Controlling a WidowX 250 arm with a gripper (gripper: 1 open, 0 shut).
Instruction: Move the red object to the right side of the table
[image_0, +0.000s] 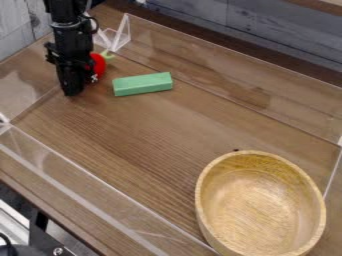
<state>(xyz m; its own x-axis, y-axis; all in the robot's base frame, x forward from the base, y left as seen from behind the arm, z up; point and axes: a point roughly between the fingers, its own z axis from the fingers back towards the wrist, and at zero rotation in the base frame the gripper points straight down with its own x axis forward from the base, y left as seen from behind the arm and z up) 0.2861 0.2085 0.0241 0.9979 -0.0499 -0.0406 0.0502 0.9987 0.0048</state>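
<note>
Red object (94, 64), green block (142, 85), pale bowl (263, 157), brown wood-grain table (174, 135).

The robot arm (67, 15), at eleven o'clock in the view, is matte black throughout and built of blocky, stacked segments. Its gripper (71, 90) is black too, narrowing toward the tip.
</note>
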